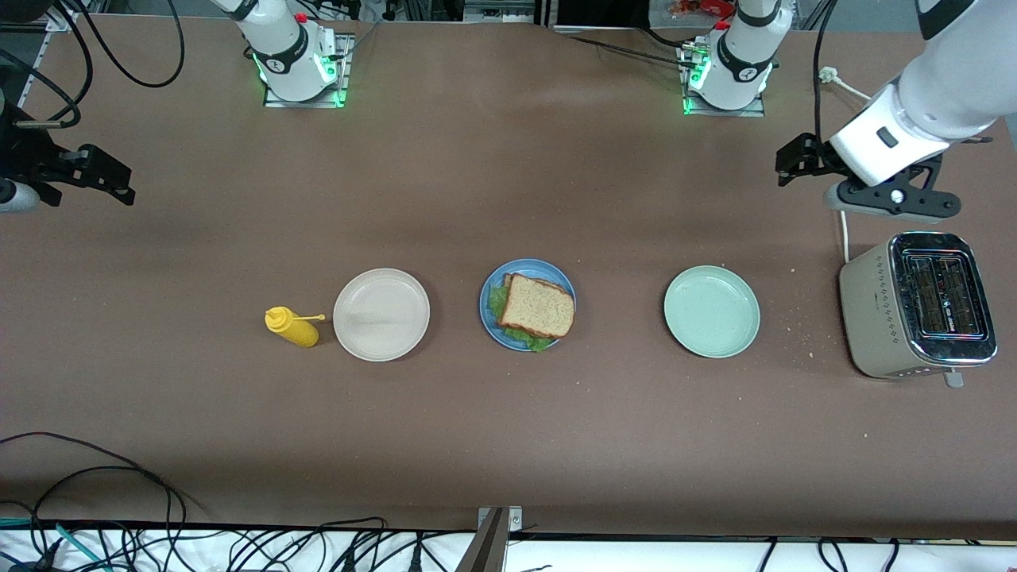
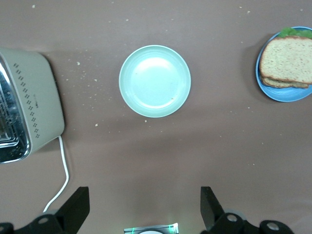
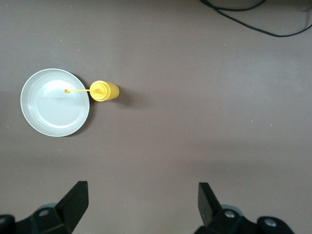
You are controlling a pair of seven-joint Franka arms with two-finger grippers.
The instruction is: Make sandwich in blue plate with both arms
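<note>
Left gripper [image 2: 141,207] spread over bare table, visible from its wrist and from the front.

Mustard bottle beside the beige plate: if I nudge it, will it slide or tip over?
The mustard bottle stands upright and looks narrow for its height, so a high push would probably tip it. Being round, it might then roll toward the beige plate. Its thin spout already reaches over that plate's rim and could catch there.
</note>
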